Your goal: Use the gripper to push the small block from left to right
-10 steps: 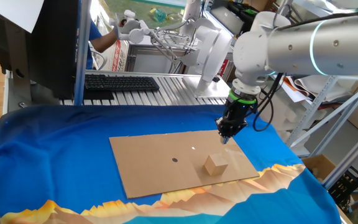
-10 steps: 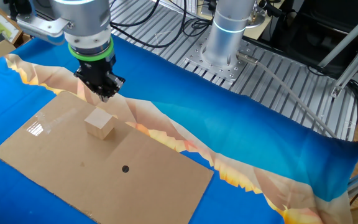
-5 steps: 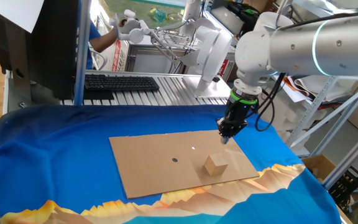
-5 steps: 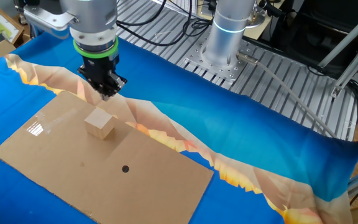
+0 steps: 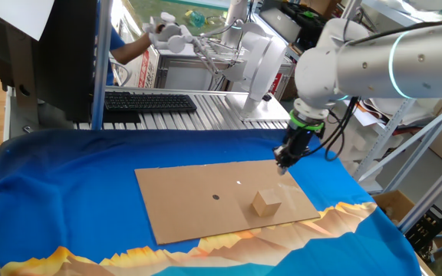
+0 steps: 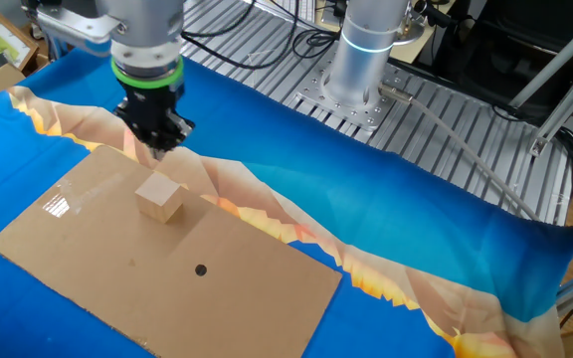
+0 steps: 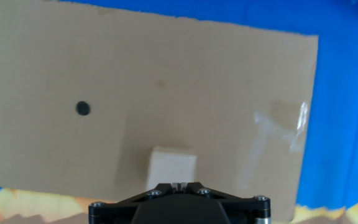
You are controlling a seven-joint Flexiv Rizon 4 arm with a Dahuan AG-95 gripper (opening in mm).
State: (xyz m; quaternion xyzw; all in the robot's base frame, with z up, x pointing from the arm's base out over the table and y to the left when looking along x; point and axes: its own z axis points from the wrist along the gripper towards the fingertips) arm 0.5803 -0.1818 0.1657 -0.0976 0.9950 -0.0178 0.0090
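With the block (image 5: pixel 266 203) lying right of centre on the cardboard (image 5: pixel 183 199) and the gripper (image 5: pixel 282 162) raised beside it, jaws seemingly pressed together, the tip should drop squarely behind the block before pushing.

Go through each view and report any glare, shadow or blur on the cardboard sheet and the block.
One fixed view: faint glare speck mid cardboard sheet; wooden block sharp, right face shaded.
Other fixed view: white window-like reflection near the sheet's left end; pincer blurred.
Hand view: shiny glare patch at right; block soft-edged; dark dot fairly crisp.
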